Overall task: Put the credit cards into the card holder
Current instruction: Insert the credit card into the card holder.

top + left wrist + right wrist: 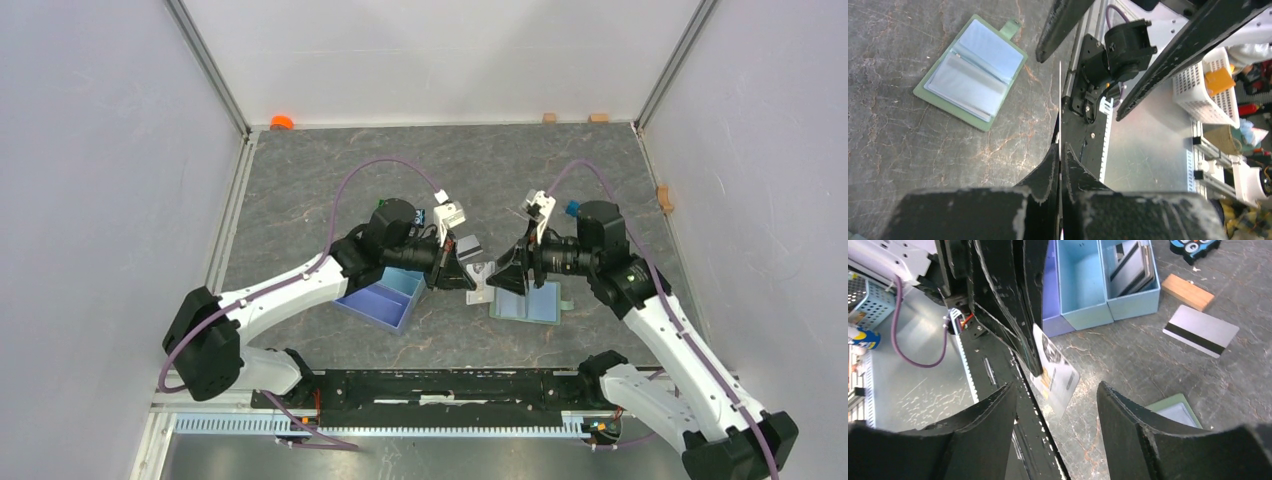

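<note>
Black left pincer [1060, 150] shut flat on a credit card [1055, 375]. From the left wrist, only the card's thin white edge in sight; from the right wrist, a printed face with marks too blurred to read.

Facing it, right pincer [1057, 387] with jaws spread wide to either side of the card's free end; contact impossible to tell.

Beneath the right pincer, on the grey stone-patterned counter [400, 170], card holder [970, 72] lying open, pale blue slots up, snap tab at one edge. Half hidden under the right arm from above, only a corner showing from the right wrist.

Beyond the left pincer, grey card with a dark stripe [1200, 331] flat on the counter, near a wooden block [1188, 291] and a light blue tray [1083, 285]. Dark flat things [1130, 267] in one tray compartment, cut off by the frame edge.
</note>
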Controlling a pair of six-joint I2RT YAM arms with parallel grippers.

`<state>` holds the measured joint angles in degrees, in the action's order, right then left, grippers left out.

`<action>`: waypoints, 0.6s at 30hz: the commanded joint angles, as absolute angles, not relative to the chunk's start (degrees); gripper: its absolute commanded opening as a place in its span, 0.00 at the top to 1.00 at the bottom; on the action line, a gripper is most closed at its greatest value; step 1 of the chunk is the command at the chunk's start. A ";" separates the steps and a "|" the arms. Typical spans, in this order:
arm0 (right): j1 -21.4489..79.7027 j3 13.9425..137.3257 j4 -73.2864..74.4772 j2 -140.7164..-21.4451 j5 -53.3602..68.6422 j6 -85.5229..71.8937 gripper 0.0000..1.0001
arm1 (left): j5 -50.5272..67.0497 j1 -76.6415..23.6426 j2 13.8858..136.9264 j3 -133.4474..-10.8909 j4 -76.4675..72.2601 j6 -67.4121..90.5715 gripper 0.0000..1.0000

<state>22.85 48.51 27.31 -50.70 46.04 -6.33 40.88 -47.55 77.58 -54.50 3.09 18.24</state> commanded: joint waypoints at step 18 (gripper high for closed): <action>22.59 26.39 5.11 -34.36 43.40 -23.30 0.93 | 36.63 -53.99 77.01 -44.44 -20.47 31.45 0.95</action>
<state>22.81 27.68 10.83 -36.10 44.80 -20.69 36.95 -51.68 76.71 -45.12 -15.99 29.52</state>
